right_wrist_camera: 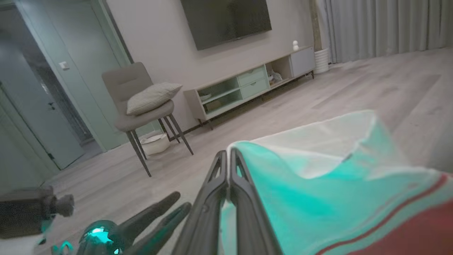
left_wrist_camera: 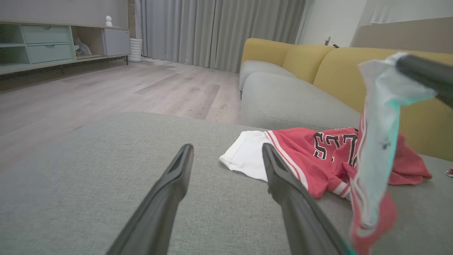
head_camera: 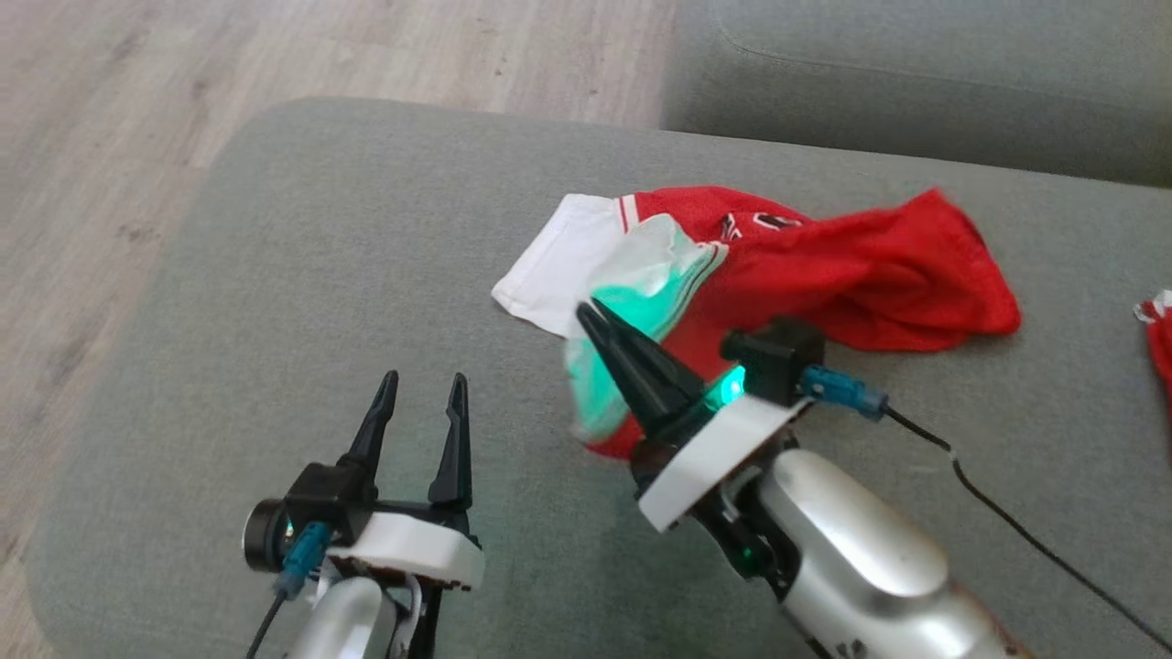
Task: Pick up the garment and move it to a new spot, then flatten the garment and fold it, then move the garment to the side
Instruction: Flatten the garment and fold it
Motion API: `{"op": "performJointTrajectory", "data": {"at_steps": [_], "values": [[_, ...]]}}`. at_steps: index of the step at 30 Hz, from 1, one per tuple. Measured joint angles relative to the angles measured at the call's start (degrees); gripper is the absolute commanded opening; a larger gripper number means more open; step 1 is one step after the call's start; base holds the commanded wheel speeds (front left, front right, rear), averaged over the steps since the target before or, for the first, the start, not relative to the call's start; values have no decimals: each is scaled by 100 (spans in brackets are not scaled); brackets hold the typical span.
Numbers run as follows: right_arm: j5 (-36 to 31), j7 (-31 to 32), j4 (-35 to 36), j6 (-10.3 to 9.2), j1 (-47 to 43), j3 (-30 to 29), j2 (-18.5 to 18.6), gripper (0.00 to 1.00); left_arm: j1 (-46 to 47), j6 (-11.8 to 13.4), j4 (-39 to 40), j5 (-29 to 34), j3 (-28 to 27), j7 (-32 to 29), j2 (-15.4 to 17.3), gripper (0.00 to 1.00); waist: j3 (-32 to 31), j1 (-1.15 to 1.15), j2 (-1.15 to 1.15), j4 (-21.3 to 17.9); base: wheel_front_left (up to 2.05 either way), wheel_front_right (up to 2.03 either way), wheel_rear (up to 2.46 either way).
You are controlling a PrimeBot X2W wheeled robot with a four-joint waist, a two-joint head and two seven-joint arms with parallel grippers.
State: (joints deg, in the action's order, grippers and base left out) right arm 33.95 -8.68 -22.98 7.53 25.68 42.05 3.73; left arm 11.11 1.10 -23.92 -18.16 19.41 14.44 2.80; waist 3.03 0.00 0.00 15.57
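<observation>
Head view: the right gripper [head_camera: 588,316], jaws pinched shut on a white-trimmed edge of the red jersey [head_camera: 824,265], holds that corner raised. The rest lies crumpled at centre right on the grey sofa cushion [head_camera: 320,275]. The left gripper [head_camera: 425,377], lower left, stands parted and empty. The pick-up looks barely begun; moving, flattening, folding and setting aside remain. Around the cushion are a pale wood floor [head_camera: 183,55], curtains [left_wrist_camera: 212,32] and a low cabinet [right_wrist_camera: 247,85].

Red jersey [head_camera: 824,275], white sleeve and black lettering, crumpled on grey cushion, one edge lifted.
</observation>
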Motion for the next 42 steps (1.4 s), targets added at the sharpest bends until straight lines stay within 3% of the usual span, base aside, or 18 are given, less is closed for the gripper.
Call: {"op": "performJointTrajectory", "data": {"at_steps": [9,10,11,15,19,24,33,37,42], "values": [[603,-515,49,0,542,631,7,0,-119,42,33,54,-77,0,0,100,-52,0,0,246,0,0,0],[622,-553,66,0,542,681,7,45,-124,42,49,57,-92,0,1,100,-51,0,0,241,0,0,0],[638,-556,83,0,536,743,7,98,-133,46,70,58,-114,0,1,100,-50,0,0,228,0,0,0],[347,-564,264,0,469,779,7,100,-164,49,110,124,-272,0,0,100,-54,0,0,96,0,0,0],[-120,-569,599,0,104,315,7,100,-200,47,155,165,-354,0,0,100,-117,0,0,-84,0,0,0],[-795,-570,933,0,-460,-573,3,100,-264,37,162,243,-433,0,1,100,-238,0,0,-337,0,0,0],[-2234,-569,914,0,-1462,-2798,-14,100,-291,5,171,258,-454,0,0,100,-252,0,0,-646,0,0,0],[-2338,-567,904,0,-2000,-3583,-21,100,-291,7,183,250,-427,0,0,100,-169,0,0,-703,0,0,0],[-2477,-357,825,0,-2105,-3987,-82,100,-278,7,196,191,-290,0,0,100,9,0,0,-731,0,0,0]]}}
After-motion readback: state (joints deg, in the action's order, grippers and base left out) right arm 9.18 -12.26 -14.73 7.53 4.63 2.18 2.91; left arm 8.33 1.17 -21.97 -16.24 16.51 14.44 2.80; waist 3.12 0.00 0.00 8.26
